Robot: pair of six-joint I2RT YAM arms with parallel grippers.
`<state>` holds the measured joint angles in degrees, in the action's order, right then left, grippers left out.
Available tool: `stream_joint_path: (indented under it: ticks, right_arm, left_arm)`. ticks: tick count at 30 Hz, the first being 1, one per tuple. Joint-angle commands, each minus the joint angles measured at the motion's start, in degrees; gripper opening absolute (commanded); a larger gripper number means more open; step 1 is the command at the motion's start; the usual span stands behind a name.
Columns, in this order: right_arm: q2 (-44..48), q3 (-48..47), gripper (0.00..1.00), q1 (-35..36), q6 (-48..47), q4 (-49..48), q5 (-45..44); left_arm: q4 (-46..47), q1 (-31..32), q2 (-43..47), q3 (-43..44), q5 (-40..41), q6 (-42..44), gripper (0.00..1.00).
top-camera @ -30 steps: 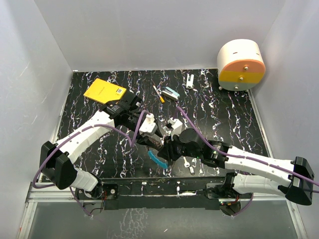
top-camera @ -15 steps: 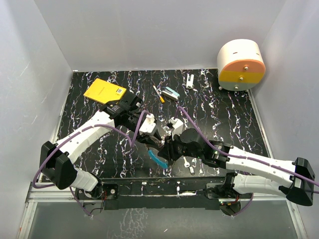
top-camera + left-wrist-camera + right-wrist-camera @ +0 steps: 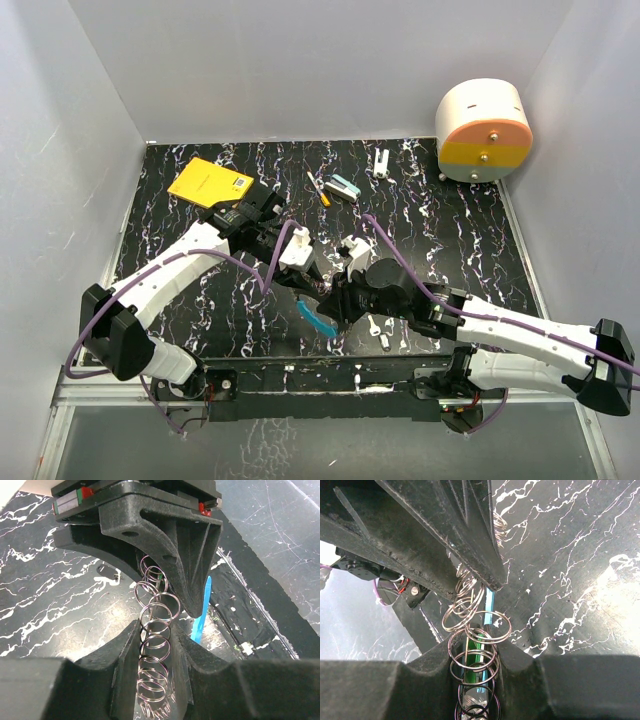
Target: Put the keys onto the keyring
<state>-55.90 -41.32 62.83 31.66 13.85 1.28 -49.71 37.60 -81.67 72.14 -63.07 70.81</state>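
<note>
The keyring shows as a string of silvery rings [image 3: 156, 630] with a blue plastic arc [image 3: 317, 320] hanging under it, held above the table between both grippers. My left gripper [image 3: 156, 632] is shut on the rings, which lie in the narrow gap between its fingers [image 3: 122, 647]. My right gripper [image 3: 476, 647] faces it tip to tip and is shut on the other end of the rings [image 3: 472, 625]. A green-headed key [image 3: 480, 652] is also caught between its fingers. Two small silver keys [image 3: 373, 325] lie on the table by the right arm.
A yellow card [image 3: 210, 183] lies at the back left. An orange-and-white stick [image 3: 320, 188] and a teal-and-white block [image 3: 345, 188] lie at the back centre, a small white piece [image 3: 383, 160] behind them. A white, orange and yellow drum [image 3: 483, 130] stands at the back right.
My left gripper's jaws have closed in on the rings. The right gripper has kept its hold and barely shifted.
</note>
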Motion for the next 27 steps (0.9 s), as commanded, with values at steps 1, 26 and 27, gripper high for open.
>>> stream_joint_path:
  ticks: [1, 26, 27]
  right_arm:
    - [2.1, 0.1, 0.08, -0.2, -0.4, -7.3, -0.2]
    - [9.4, 8.6, 0.08, -0.2, -1.2, -14.1, -0.9]
    - [9.8, 8.6, 0.08, -0.2, -1.1, -13.9, -0.9]
  left_arm:
    - [-0.6, 0.2, 0.7, 1.5, -1.6, -0.3, 0.21]
    - [-3.4, 0.0, 1.4, 6.3, 0.2, -6.5, 0.24]
    - [-2.2, -0.2, 1.7, 6.2, 0.7, -7.5, 0.26]
